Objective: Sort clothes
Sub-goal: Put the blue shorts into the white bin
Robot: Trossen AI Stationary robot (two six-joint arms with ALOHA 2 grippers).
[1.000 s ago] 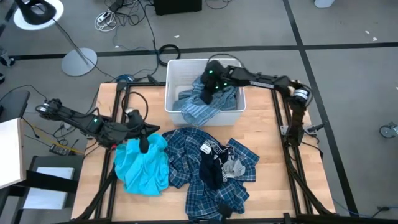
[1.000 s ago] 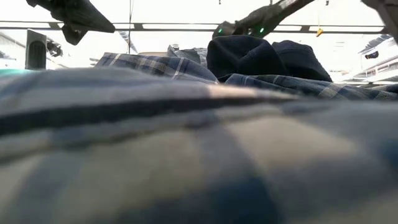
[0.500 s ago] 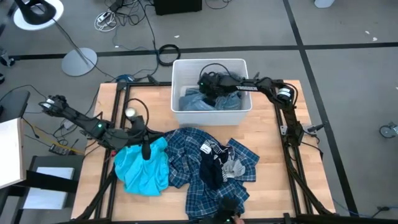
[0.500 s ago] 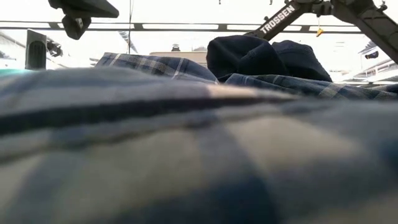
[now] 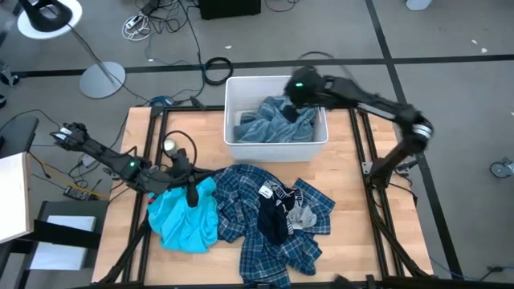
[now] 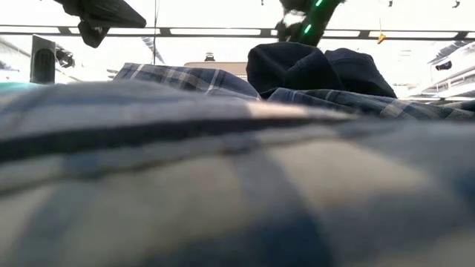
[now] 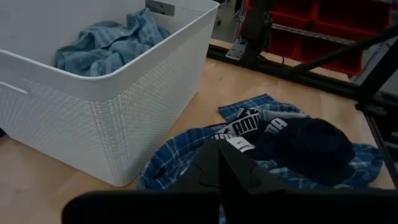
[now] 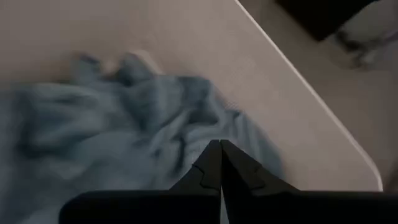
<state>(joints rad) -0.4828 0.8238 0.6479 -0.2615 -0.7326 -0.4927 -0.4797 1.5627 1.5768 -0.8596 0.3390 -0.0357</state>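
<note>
Right gripper (image 8: pixel 220 163): fingers pressed together, nothing between them, hovering over the grey-blue striped garment (image 5: pixel 269 127) inside the white bin (image 5: pixel 238 149) at the far centre of the table (image 5: pixel 361 217).

Left gripper (image 7: pixel 219 169): fingers pressed together, empty, above the near-left part of the table where the turquoise shirt (image 5: pixel 185 213) meets the plaid shirts (image 5: pixel 241 205).

Progress, as judged: one garment sits in the bin. The turquoise shirt, the plaid shirts and the dark briefs (image 5: pixel 273 218) lie heaped on the near half of the table, unsorted. Most of the task looks to be left.

View differences:
- High view gives the whole layout: the bin far, the pile near, arms on either side.
- Left wrist view shows the bin's woven-textured wall, the striped garment's folds against its far wall, and a printed white label on the dark clothing.
- Right wrist view shows the bin's inside, its rim and the floor beyond.
- Low view is nearly filled by plaid fabric; the dark briefs hump up behind it.
</note>
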